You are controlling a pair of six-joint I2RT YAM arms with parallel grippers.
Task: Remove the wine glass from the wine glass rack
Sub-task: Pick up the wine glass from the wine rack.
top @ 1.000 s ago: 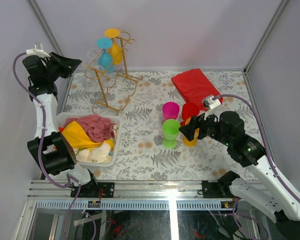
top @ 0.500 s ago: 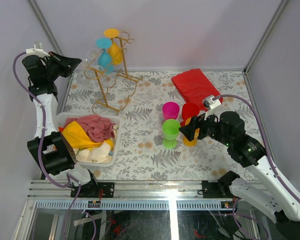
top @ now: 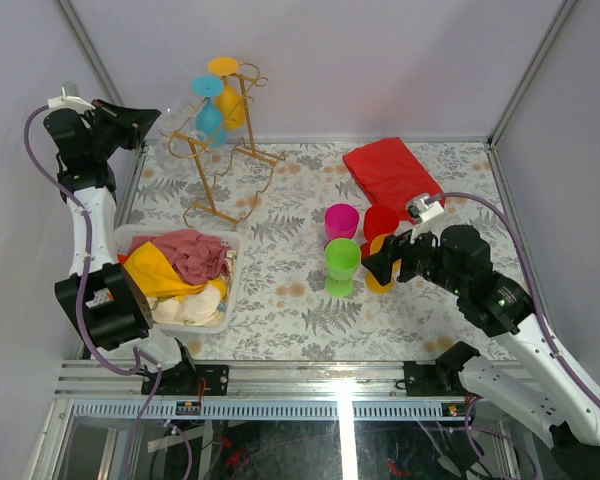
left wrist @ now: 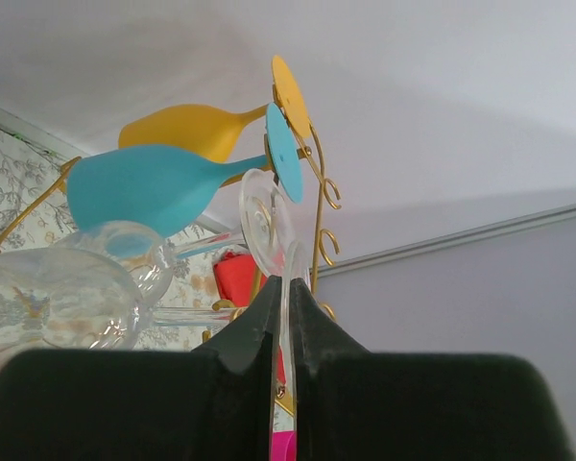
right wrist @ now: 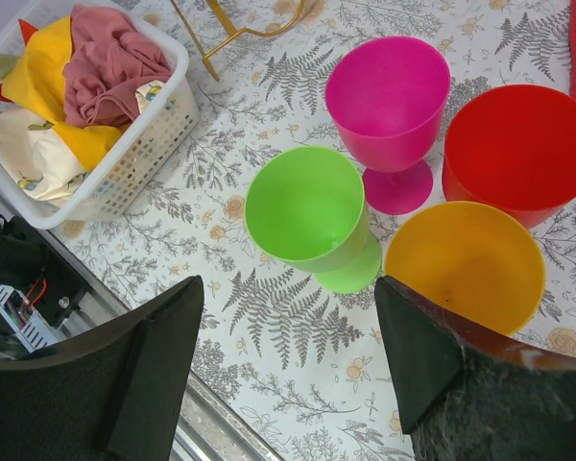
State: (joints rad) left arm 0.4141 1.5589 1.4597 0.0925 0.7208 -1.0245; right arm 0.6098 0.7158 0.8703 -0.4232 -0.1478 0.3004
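Covering the table (top: 280,290) is a pale cloth printed with grey ferns and small orange flowers, walled in by plain white panels (top: 380,60) on three sides. One wine glass rack (top: 206,178), thin gold wire in an A shape with curled hooks, stands at 11 o'clock. Four glasses hang on it: one yellow glass (left wrist: 187,130), one teal glass (left wrist: 144,182) and two clear ones. The clear wine glass (left wrist: 48,307) nearest the left gripper (left wrist: 286,293) is see-through, with a round bowl and a thin stem, and hangs on the rack's 9 o'clock side. The jaws are pinched together on the thin edge of a clear foot, apparently this glass's. The second clear glass (left wrist: 125,252) sits just beside it. One white basket (right wrist: 144,144) of cloths lies at 8 o'clock and one folded red cloth (top: 390,170) at 1 o'clock. Four plastic goblets, magenta (right wrist: 389,96), green (right wrist: 307,206), red (right wrist: 518,139) and orange (right wrist: 466,264), cluster at 4 o'clock. The right gripper (right wrist: 288,384) hovers over them, jaws spread wide, gripping nothing.
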